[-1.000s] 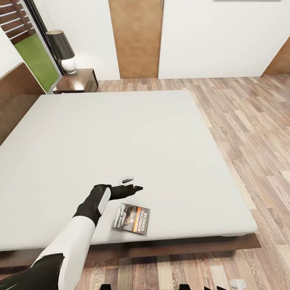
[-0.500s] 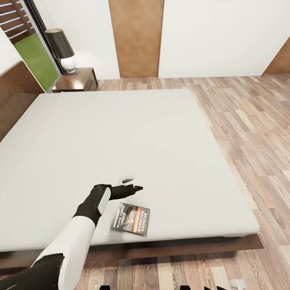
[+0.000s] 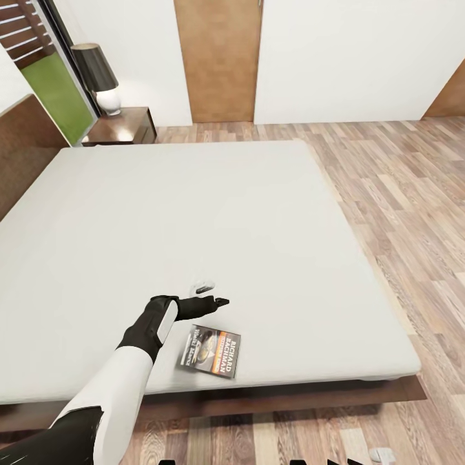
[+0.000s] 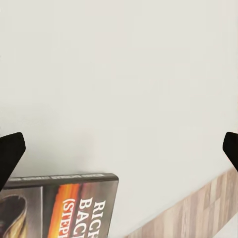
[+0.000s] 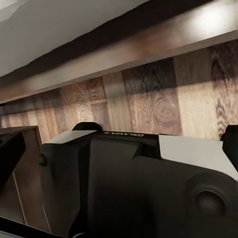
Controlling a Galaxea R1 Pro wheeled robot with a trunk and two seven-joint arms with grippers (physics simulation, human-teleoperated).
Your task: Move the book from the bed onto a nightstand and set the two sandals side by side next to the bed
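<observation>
Thin dark-covered paperback book [image 3: 211,351]: orange band, white lettering. Low platform bed [image 3: 194,219]: pale grey-white mattress, dark brown frame. Wood-plank floor [image 3: 400,187]: light brown. Left end effector [image 3: 213,294]: black.

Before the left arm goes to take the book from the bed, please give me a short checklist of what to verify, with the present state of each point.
1. The book lies flat on the bed, near its front edge: ok.
2. Left end effector is open, its fingertips wide apart in the left wrist view: ok.
3. Left end effector is over the book: not ok; it hovers just beyond the book's far edge.
4. Nothing lies on the book: ok.
5. The nightstand has free room for the book: cannot tell; a lamp stands on it.
6. Right end effector is free: cannot tell; the right wrist view shows the robot's dark body and the bed frame.
</observation>
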